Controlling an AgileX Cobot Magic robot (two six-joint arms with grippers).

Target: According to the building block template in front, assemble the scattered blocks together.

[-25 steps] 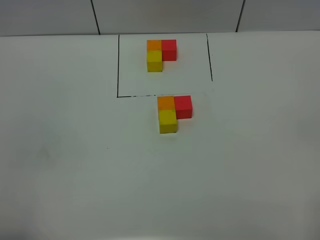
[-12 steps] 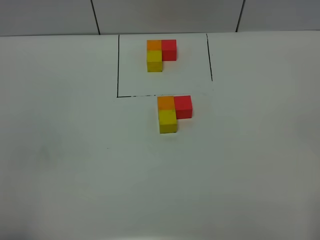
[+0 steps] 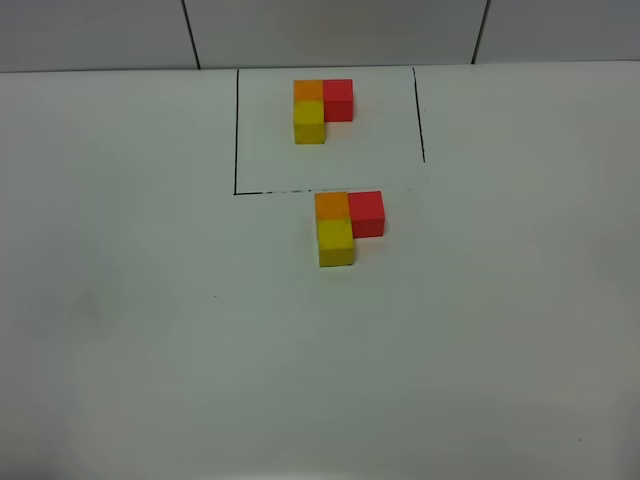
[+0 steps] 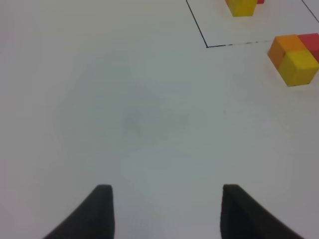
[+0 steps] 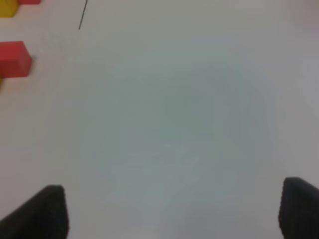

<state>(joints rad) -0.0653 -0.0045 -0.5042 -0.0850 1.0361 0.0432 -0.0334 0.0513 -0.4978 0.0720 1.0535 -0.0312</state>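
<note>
hanging over bare table (image 3: 130, 300), the left gripper (image 4: 167, 209) has its jaws spread and holds nothing; the right gripper (image 5: 172, 209) is likewise wide apart and unloaded; the scattered blocks (image 3: 343, 225) sit joined in an l just outside the black frame line (image 3: 236, 130), matching the building block template (image 3: 320, 108) inside it; the assembly looks finished, with nothing evidently left.
</note>
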